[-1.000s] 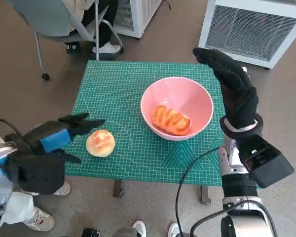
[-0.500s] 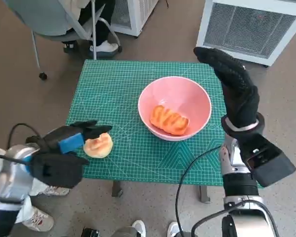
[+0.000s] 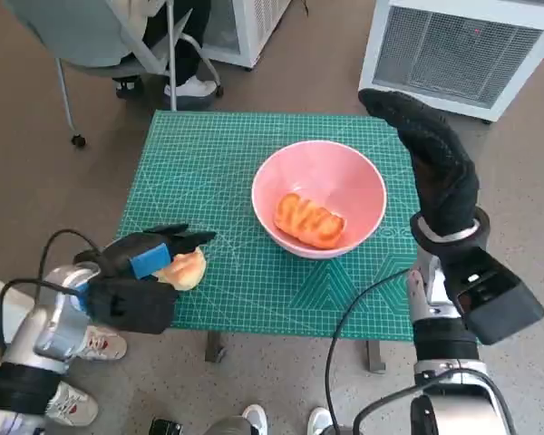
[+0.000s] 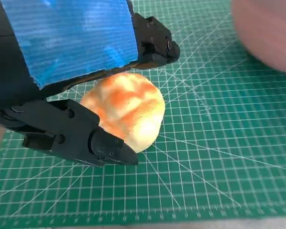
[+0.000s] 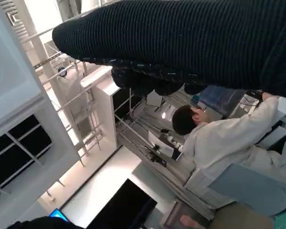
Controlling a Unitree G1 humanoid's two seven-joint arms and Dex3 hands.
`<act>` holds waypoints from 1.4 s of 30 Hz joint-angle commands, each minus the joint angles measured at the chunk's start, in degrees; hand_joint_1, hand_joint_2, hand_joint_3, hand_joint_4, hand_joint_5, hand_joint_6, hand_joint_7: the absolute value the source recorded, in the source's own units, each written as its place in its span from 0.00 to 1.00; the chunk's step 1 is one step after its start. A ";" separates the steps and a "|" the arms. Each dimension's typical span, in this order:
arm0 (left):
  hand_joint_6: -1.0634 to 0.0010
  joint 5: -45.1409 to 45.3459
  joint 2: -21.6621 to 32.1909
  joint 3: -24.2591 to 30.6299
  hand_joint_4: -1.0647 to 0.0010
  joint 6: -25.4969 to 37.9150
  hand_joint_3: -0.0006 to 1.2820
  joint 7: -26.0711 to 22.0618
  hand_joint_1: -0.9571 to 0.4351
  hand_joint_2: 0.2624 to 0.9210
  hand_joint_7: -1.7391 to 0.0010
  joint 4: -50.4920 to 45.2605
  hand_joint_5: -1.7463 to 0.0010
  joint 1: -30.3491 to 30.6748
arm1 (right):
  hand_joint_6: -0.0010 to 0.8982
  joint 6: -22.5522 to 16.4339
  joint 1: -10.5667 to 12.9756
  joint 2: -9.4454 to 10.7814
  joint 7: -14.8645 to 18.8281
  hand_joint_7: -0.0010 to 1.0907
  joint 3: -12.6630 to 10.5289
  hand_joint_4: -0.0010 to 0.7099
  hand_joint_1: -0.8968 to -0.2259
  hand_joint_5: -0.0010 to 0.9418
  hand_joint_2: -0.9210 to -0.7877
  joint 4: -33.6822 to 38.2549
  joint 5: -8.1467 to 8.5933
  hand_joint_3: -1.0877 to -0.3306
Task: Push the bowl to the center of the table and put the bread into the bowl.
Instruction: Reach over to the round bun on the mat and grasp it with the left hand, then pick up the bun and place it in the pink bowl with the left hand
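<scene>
- Green cutting mat (image 3: 227, 172), ruled with a pale grid and diagonal lines, covers the small table; no writing on it can be read.
- Brown floor lies round the table, with a white slatted unit (image 3: 462, 50) beyond the far right corner and a grey chair (image 3: 91, 36) with a person's legs beyond the far left.
- Pink bowl (image 3: 319, 159), smooth and round, sits right of the table's middle with a glazed orange pastry (image 3: 309, 220) lying in it.
- Round bun (image 4: 126, 107), pale gold with toasted orange patches, lies on the mat near the front left corner, well apart from the bowl.
- Left hand (image 3: 140, 267) is over the bun, its fingers (image 4: 100, 143) cupped on both sides and touching it.
- Right hand (image 3: 435, 163) stands upright high above the table's right edge, flat and holding nothing.
- Right wrist view shows a person in a pale coat (image 5: 229, 138) among white shelving.
</scene>
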 commanded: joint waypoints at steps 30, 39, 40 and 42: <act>0.38 -9.68 -1.52 13.06 0.48 0.56 0.09 6.27 0.69 1.00 0.34 -26.87 0.25 -5.19 | 0.00 3.12 1.19 0.68 2.05 0.69 0.27 0.37 0.43 0.15 0.00 -0.80 1.69 0.39; 0.39 -5.58 -8.96 7.30 0.44 -0.67 0.08 9.00 0.69 1.00 0.27 -21.59 0.34 -19.36 | 0.00 4.01 1.23 0.84 2.46 0.69 0.23 0.38 0.44 0.16 0.00 -1.37 2.18 0.39; 0.39 -5.52 -9.68 6.62 0.43 -1.41 0.07 9.22 0.69 1.00 0.28 -20.06 0.35 -20.67 | 0.00 4.05 1.25 0.82 2.40 0.69 0.21 0.38 0.44 0.16 0.00 -1.46 2.10 0.39; 0.37 -5.89 -11.24 5.22 0.42 -2.93 0.07 9.09 0.69 1.00 0.28 -16.15 0.36 -23.50 | 0.00 3.97 1.32 0.78 2.27 0.69 0.18 0.38 0.44 0.16 0.00 -1.59 1.84 0.39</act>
